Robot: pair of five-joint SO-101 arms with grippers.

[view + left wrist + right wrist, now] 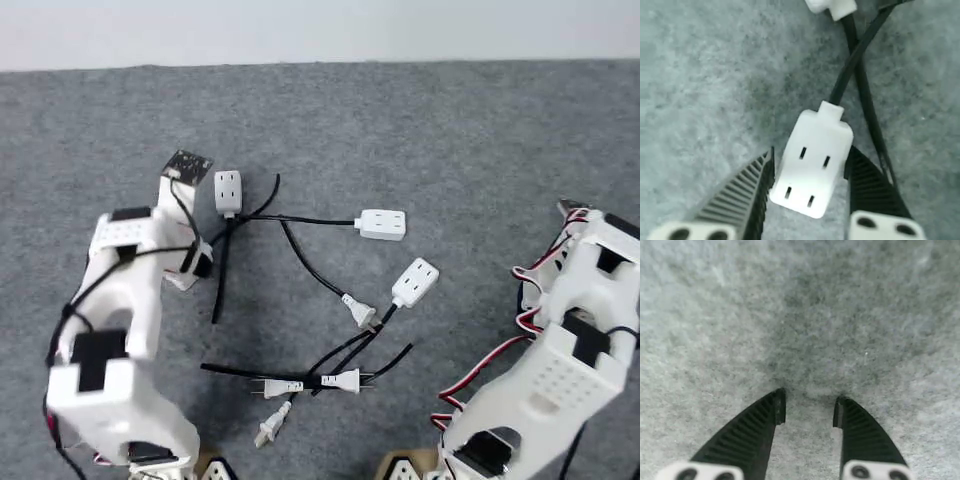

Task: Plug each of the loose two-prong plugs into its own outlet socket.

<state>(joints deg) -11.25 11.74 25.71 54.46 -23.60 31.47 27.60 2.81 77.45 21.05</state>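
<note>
In the high view the left arm [125,300] stands at the left side of the table [470,130]. Its wrist is just beside a white outlet socket [228,192], which lies toward the far left corner. A second socket [382,224] and a third socket [415,283] lie nearer the middle. The loose two-prong plugs [345,381] lie among the black cables [310,265] toward the near edge. The right arm [560,370] waits at the right edge, well apart from all of them.

In the left wrist view the left gripper [810,152] has its jaws spread, one on each side of the outlet socket (I cannot tell if they already touch it). The step in hand is probably to seize this socket. To do it well, I think the ribbed fingers [752,192] should close on the two long sides, square and not on a corner, and leave the slotted face free for a plug. The socket is a white rectangular block. Its face shows two pairs of narrow slots, and a black cable leaves from its far end and crosses another cable.

In the right wrist view the right gripper [809,405] hangs over bare grey table with its jaws apart, holding nothing.
</note>
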